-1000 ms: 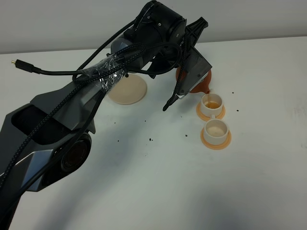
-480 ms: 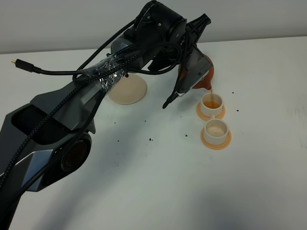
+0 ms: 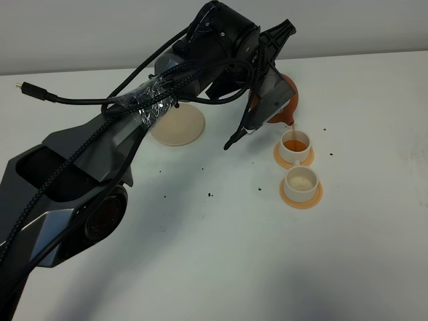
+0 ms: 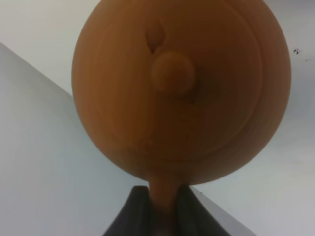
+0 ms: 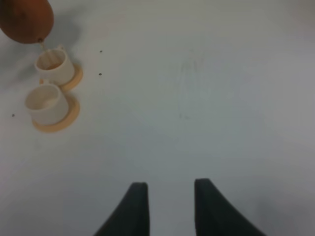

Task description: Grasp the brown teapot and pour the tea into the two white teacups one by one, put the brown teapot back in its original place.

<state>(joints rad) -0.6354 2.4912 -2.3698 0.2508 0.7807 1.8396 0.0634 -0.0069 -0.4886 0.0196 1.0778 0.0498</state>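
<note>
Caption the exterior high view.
Left gripper holds the brown teapot tilted, pouring tea into the farther white teacup.

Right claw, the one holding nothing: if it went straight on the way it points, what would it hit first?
Probably only the white table. Nothing stands before the right claw; the teapot, the cup under its spout and the other cup lie well off to one side, though depth is hard to judge.

No writing, label, brand mark or number is legible anywhere in these views, on any surface.
</note>
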